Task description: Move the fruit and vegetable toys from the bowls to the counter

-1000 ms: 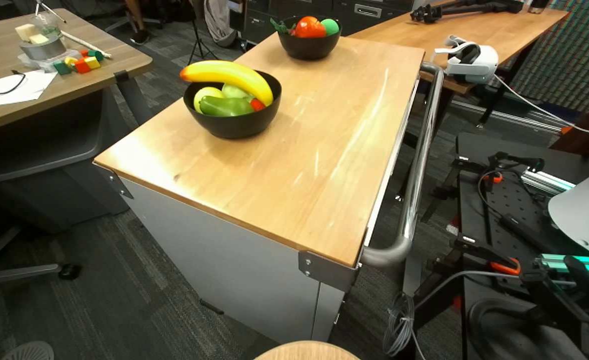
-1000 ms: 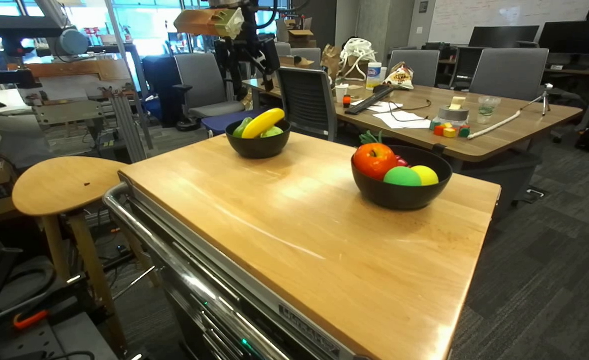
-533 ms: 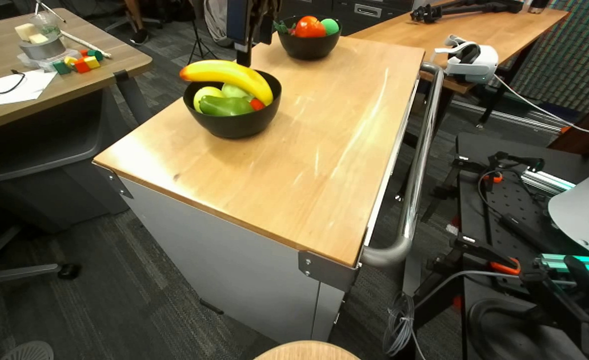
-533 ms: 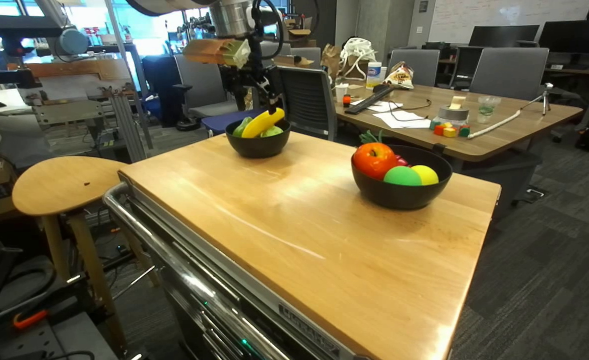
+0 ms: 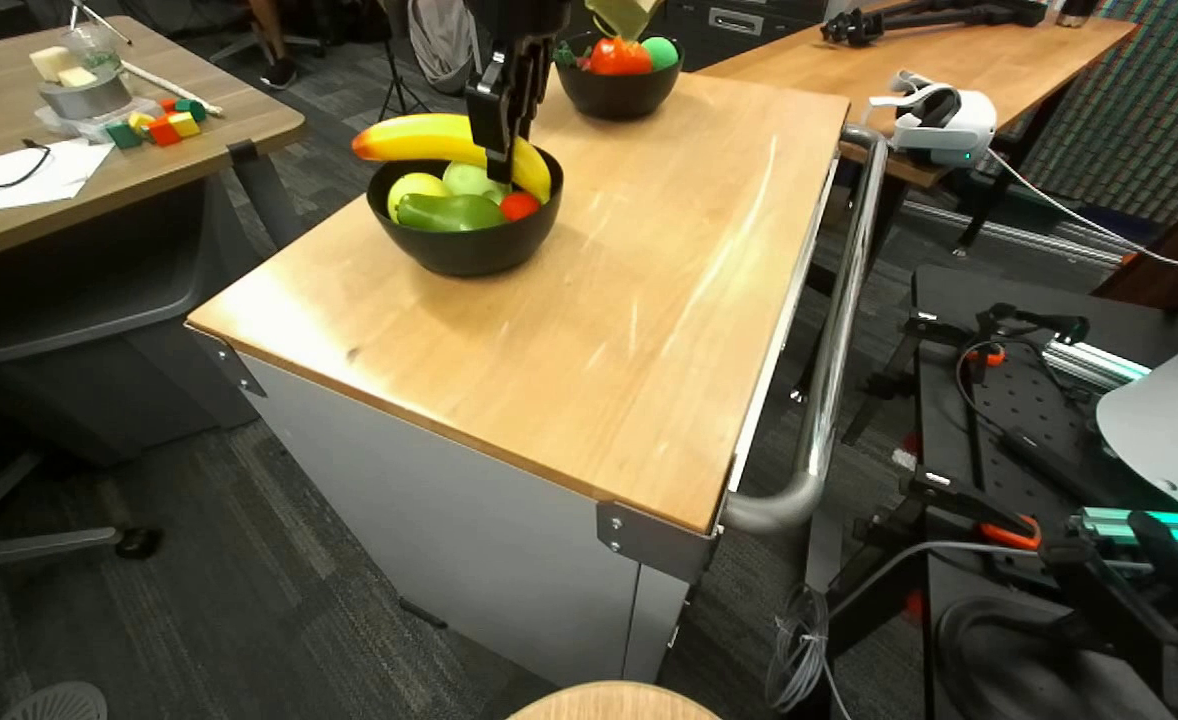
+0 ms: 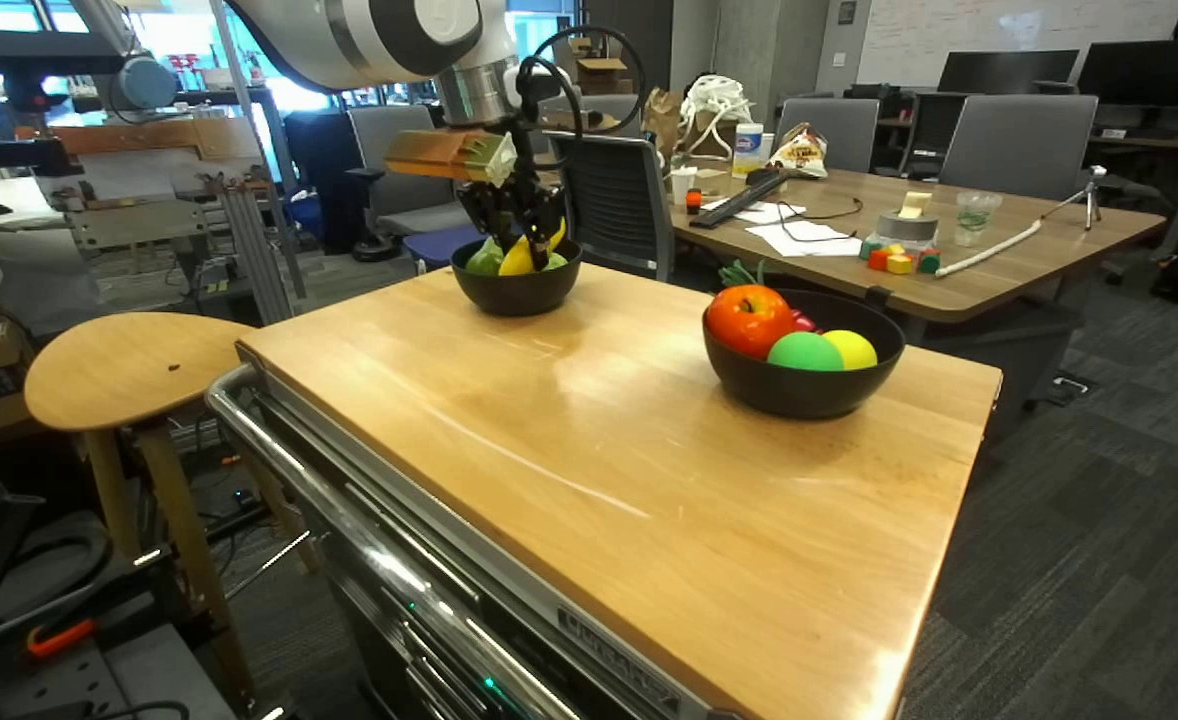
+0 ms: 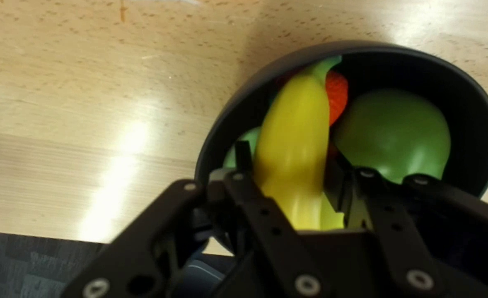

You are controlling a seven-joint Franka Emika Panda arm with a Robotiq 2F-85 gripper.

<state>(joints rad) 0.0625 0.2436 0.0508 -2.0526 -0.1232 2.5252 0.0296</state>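
Aslant, the banana (image 7: 295, 136), stem inside bowl (image 5: 467, 252)

No legible text, nameplate (image 6: 617, 660) on counter (image 6: 509, 420), letters blurred

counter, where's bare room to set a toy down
The counter is bare between the banana bowl and the other bowl, and beside the metal rail. Both bowls are crowded with toys; the tool straddles the banana.

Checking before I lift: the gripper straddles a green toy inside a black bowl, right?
Wrong toy, it isn't a green one: the wrist view shows the gripper straddling the yellow banana, inside a black bowl as you said.
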